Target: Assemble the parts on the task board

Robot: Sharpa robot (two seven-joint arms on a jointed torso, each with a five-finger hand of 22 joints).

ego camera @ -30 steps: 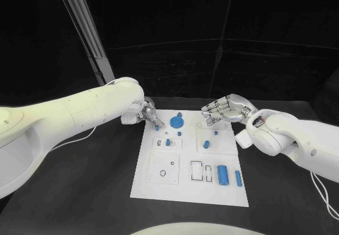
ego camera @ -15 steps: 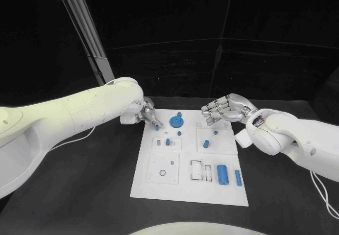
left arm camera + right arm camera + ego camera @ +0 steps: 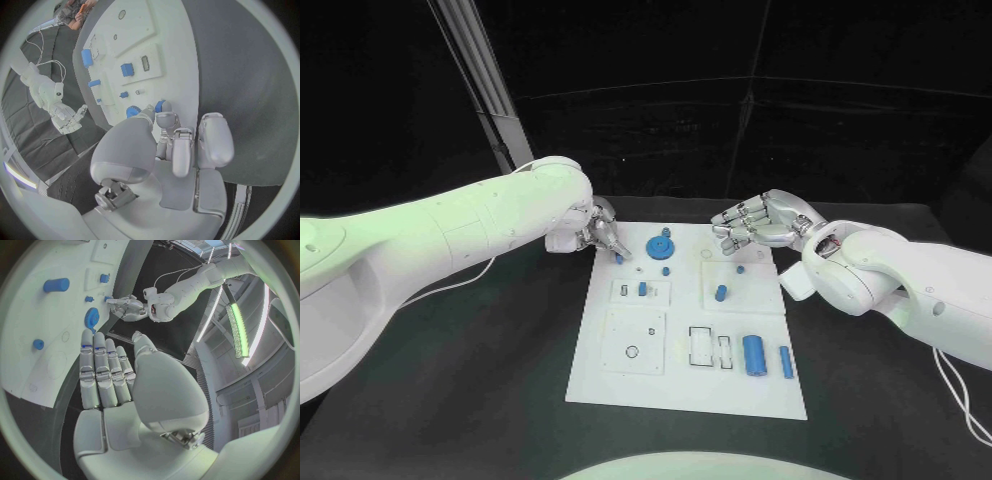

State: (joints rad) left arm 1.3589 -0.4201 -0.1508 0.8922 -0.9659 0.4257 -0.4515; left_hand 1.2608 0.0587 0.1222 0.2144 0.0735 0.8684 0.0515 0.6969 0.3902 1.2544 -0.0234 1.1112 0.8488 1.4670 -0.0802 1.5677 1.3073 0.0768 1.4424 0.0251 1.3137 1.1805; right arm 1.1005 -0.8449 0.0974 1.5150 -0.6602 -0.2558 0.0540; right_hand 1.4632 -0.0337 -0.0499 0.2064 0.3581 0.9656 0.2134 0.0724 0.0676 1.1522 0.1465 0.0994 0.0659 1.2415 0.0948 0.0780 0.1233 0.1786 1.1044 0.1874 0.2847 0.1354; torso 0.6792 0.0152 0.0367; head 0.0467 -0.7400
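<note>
The board [image 3: 639,375] is looking like smooth white plastic, not shiny. The small blue pieces, like the gear [image 3: 659,246] and the long peg [image 3: 756,357], are looking like smooth plastic too. The table [image 3: 473,380] is showing a dull black top, soft like cloth. The arms [image 3: 444,230] are gleaming like glossy white plastic. The left hand [image 3: 606,238] and right hand [image 3: 759,224] are shining like silver metal.

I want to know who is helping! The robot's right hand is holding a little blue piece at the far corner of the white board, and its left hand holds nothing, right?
Not quite. The head view shows the left hand near the little blue piece but not holding it; the right hand holds nothing.
</note>
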